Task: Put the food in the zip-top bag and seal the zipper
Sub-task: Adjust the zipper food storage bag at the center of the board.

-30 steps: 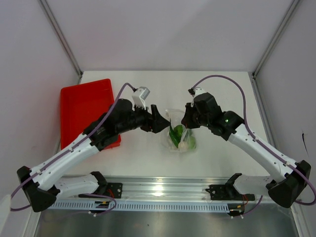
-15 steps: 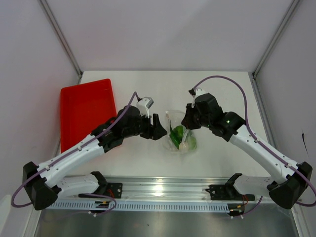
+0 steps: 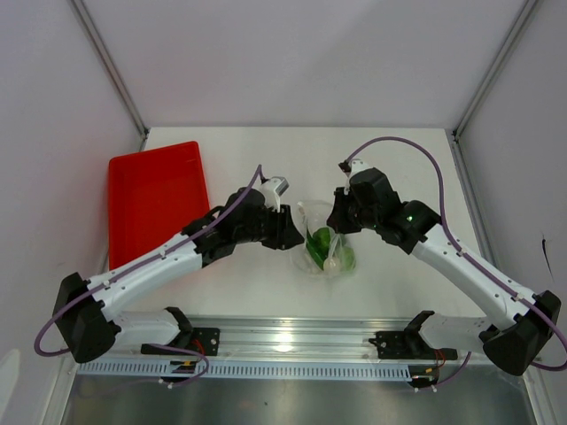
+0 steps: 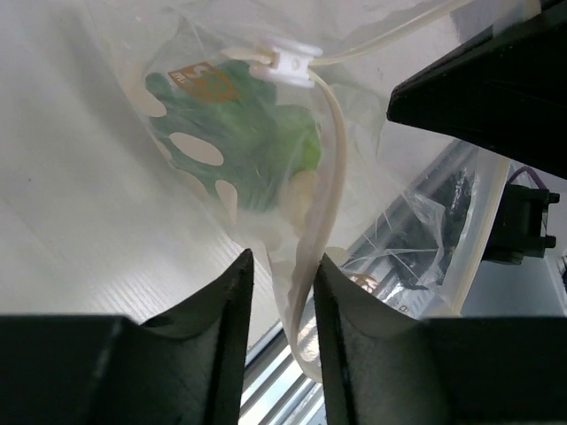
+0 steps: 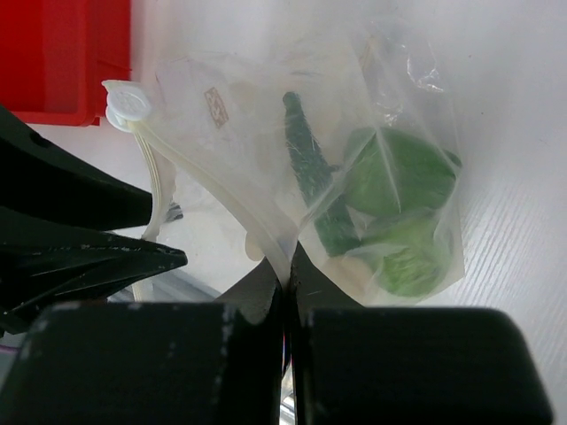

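The clear zip-top bag (image 3: 312,221) hangs upright between both grippers, with the food inside: green pieces (image 3: 321,241), a small white ball (image 3: 330,262) and a dark green pepper piece (image 5: 310,168). My right gripper (image 3: 337,221) is shut on the bag's mouth edge (image 5: 266,232), holding it up. My left gripper (image 3: 295,239) is open, its jaws on either side of the pale zipper strip (image 4: 323,177) without pinching it. A white slider tab (image 4: 283,57) sits at the strip's end. The mouth still gapes below the tab.
The red tray (image 3: 151,199) lies at the left of the table and shows in the right wrist view (image 5: 62,53). The metal rail (image 3: 292,341) runs along the near edge. The right gripper's black body (image 4: 496,88) is close in front of the left one.
My left gripper has moved down, from beside the bag to around its zipper strip. My right gripper keeps its hold in the same place.
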